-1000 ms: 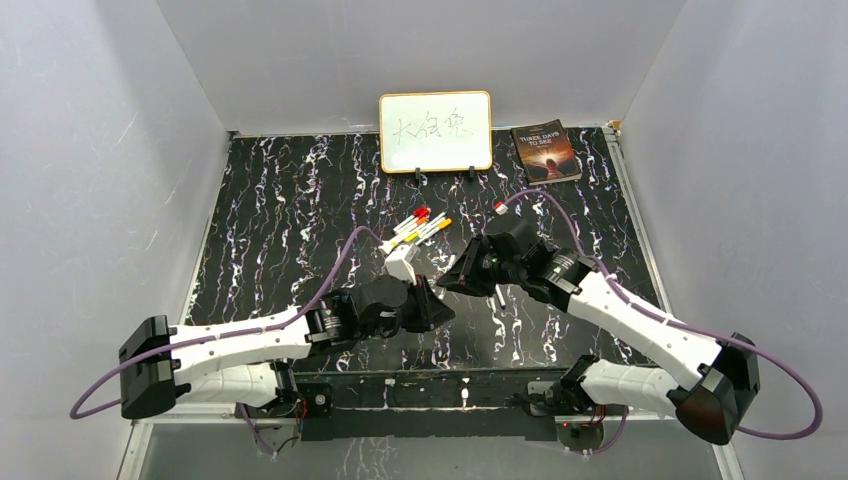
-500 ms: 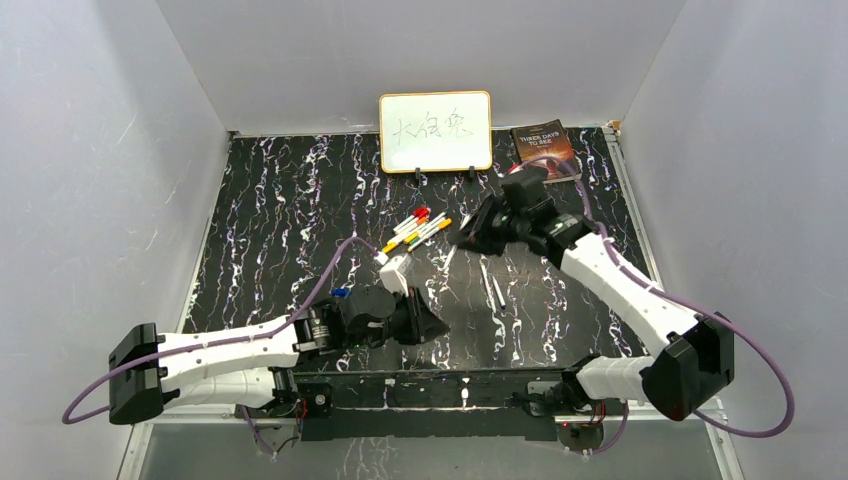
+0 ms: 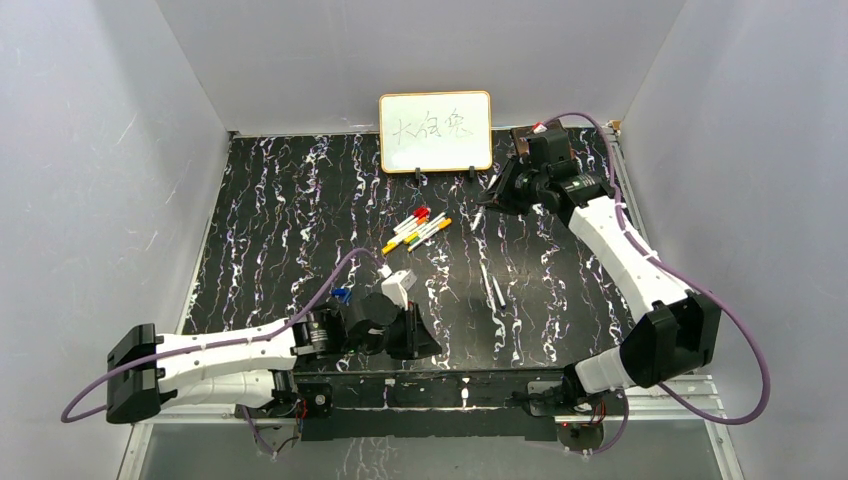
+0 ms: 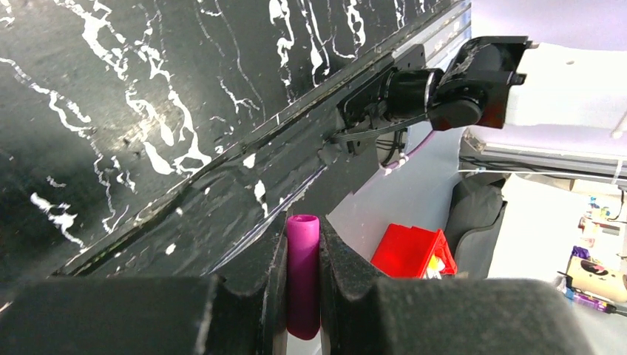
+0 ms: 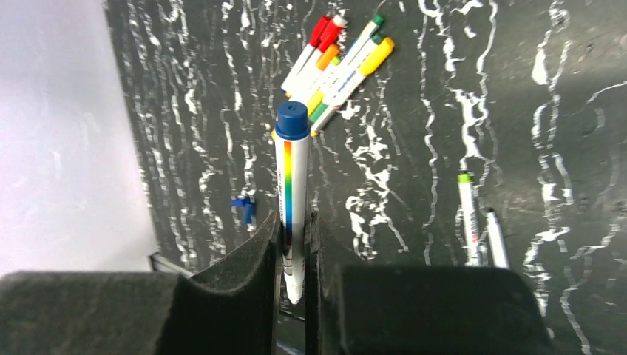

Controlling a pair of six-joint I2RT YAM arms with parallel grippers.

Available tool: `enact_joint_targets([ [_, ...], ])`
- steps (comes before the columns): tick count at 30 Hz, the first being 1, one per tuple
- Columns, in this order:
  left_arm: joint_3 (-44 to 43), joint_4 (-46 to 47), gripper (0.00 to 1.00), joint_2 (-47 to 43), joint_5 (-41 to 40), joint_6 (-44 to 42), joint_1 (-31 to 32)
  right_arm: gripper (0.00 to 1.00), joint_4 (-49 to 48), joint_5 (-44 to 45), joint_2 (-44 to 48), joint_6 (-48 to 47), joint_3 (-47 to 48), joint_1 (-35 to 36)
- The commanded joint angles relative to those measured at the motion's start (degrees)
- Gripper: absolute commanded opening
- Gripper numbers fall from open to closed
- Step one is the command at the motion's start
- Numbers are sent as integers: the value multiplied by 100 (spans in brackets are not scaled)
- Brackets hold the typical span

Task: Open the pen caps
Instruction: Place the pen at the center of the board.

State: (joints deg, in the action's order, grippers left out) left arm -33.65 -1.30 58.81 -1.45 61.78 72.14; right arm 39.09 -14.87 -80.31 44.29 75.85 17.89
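Pen caps, red, orange and yellow among them, are seen seated on the bundle of markers lying mid-bench, so most of the job is judged undone. One pull looks finished: a magenta cap is clamped between the pads of the left hand, jaws nearly together on it, low over the near edge of the bench. Well apart from it, up by the whiteboard, the right hand is pinched tight on a white marker pen, which sticks out past the fingers with a blue end piece on top. Whether its other tip is bare cannot be told, as it is buried between the fingers. Two uncapped pens are laid side by side on the bench, and a loose blue cap is parked towards the left edge. The step in hand is judged to be the set-down. Next, the magenta cap is to be released onto the bench, the held pen laid beside the bare ones, and a capped marker fetched from the bundle.
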Motion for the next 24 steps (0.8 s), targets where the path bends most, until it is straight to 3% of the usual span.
enact_joint_targets([
  [1,-138,-679,0,-438,-5,9,26,0,844,395,-149,-1240,525,-22],
  [9,99,-1052,1,-953,-169,188,28,0,1912,1481,-496,-2234,225,55],
  [24,44,-995,1,-846,-195,127,24,0,2084,2538,-1207,-2086,-504,1158],
])
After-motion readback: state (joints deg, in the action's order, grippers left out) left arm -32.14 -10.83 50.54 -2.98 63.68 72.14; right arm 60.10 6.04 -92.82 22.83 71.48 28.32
